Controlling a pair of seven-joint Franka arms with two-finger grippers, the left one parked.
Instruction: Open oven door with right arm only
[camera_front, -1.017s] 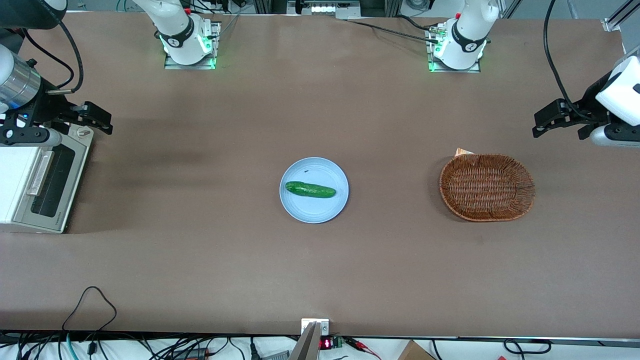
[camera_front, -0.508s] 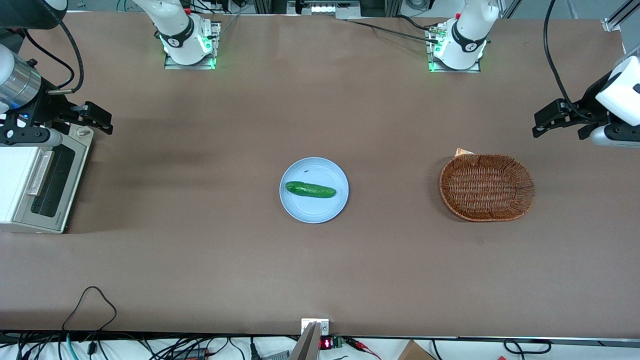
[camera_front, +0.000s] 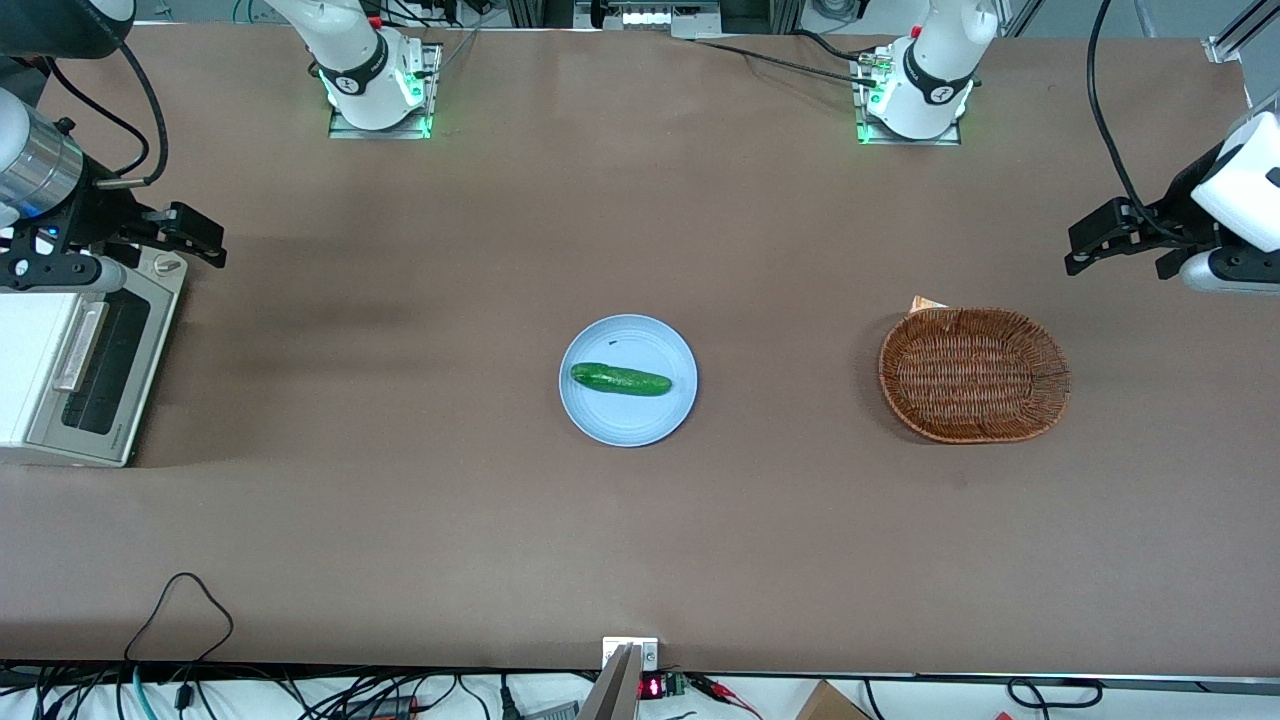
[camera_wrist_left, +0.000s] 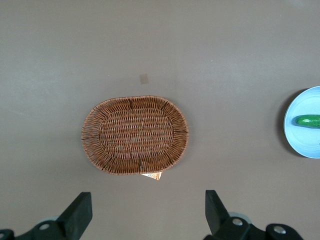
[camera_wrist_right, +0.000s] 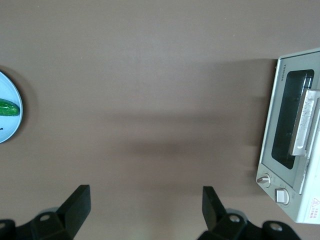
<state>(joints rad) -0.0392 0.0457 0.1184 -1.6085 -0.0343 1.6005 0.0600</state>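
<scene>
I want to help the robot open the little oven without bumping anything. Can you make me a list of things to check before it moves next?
1. Oven door shut, ready to be pulled: ok, it lies flat against the oven.
2. Handle free to grab: ok, nothing touches it.
3. Gripper open: ok, its fingers stand wide apart.
4. Gripper at the handle: not ok, it hovers above the knob end of the oven, holding nothing.
5. Nothing in the door's swing path: ok, the plate with the cucumber sits mid-table, well away.
6. Door latched or stiff: cannot tell.
</scene>
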